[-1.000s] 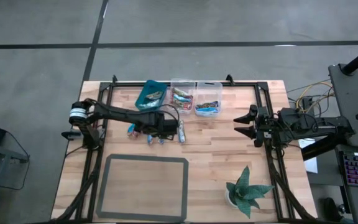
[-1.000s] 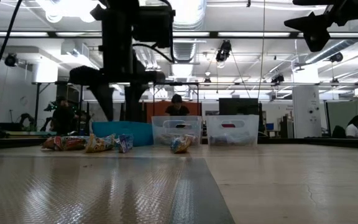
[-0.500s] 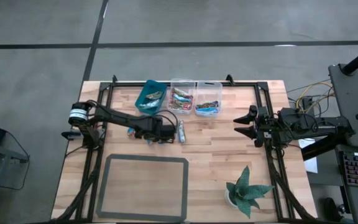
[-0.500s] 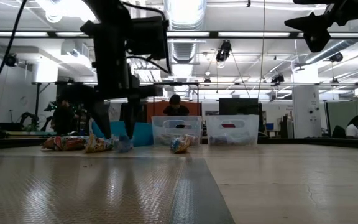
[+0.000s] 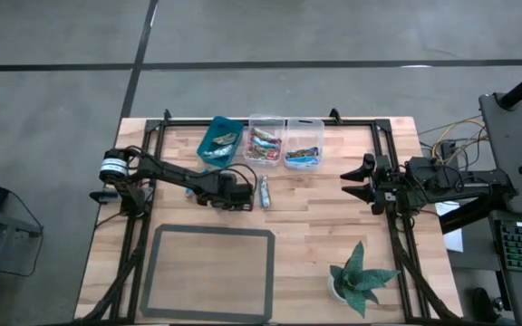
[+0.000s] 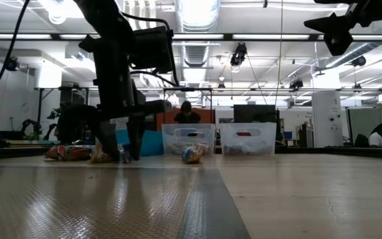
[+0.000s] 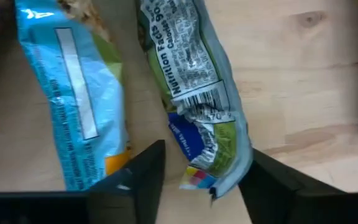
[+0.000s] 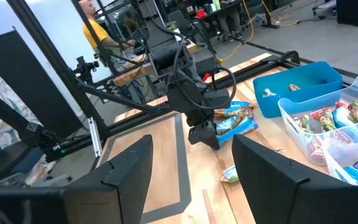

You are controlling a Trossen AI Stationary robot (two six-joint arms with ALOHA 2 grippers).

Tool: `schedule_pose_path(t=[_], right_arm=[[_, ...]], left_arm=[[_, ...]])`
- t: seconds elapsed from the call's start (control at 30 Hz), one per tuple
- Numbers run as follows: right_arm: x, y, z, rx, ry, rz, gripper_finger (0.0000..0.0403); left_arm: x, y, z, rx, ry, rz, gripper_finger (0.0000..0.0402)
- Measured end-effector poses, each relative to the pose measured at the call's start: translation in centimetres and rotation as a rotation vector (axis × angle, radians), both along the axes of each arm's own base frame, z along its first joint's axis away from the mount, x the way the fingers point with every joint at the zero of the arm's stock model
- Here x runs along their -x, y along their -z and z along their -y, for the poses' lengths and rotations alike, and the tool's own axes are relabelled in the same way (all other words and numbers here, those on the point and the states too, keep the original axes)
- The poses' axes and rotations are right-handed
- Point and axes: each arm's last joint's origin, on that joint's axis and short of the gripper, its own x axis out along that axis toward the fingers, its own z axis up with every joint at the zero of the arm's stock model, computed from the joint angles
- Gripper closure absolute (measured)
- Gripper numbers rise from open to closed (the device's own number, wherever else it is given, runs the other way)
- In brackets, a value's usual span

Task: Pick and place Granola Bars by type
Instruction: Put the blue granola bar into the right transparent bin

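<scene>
My left gripper (image 5: pixel 234 196) is down at the table over a cluster of granola bars, open. In the left wrist view its fingers stand either side of the printed end of a greenish-silver bar (image 7: pixel 197 99), and a bright blue bar (image 7: pixel 73 106) lies beside it. Another bar (image 5: pixel 264 190) lies to the right, and one (image 5: pixel 190 190) to the left. In the low view the left gripper (image 6: pixel 121 149) reaches the tabletop among the bars (image 6: pixel 65 153). My right gripper (image 5: pixel 356 181) waits open, raised at the table's right side. My left gripper comes from above, pointing down, with one finger (image 7: pixel 145 177) and the other (image 7: pixel 272 186) flanking the greenish-silver bar's crimped end (image 7: pixel 213 168). The bar lies flat on the wood. Whether a finger touches it, I cannot tell.
A teal bin (image 5: pixel 219 139) and two clear bins (image 5: pixel 265 142) (image 5: pixel 304 145) holding sorted bars stand along the far edge. A grey-framed mat (image 5: pixel 211 272) lies near the front, and a potted plant (image 5: pixel 361 276) stands at the near right. People show in the room beyond.
My left gripper has come down from above the bars to the tabletop and shifted a little toward the near edge, now covering the two bars that showed in front of it. The right arm has kept still.
</scene>
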Motion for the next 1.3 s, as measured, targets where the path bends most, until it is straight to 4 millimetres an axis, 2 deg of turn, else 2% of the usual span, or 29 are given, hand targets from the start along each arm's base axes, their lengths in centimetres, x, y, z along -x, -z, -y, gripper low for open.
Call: schedule_pose_path(t=[0.3,0.5,0.63,0.9,1.1,1.3], right_arm=[[0.0,-0.3,0.0,-0.001,-0.001,0.010,0.0193],[-0.3,-0.8,0.1,-0.040,0.027,0.043,0.0193],[-0.8,-1.6,0.1,-0.085,0.062,0.071,0.0193],[-2.6,-3.5,0.1,-0.120,0.086,0.039,0.0185],[-4.9,-6.8,0.6,-0.038,0.162,0.032,0.0133],[-6.7,-10.6,2.2,-0.001,0.261,0.042,0.0065]], left_arm=[[-0.2,0.0,0.0,-0.003,0.020,0.015,0.0381],[-1.2,-1.2,0.1,-0.031,0.104,0.051,0.0392],[-2.8,-3.9,0.2,-0.114,0.215,0.125,0.0394],[-5.9,-10.9,0.1,-0.347,0.551,0.237,0.0395],[-7.0,-16.3,-1.0,-0.612,0.776,0.248,0.0396],[-7.1,-20.1,-1.8,-0.801,0.961,0.233,0.0397]])
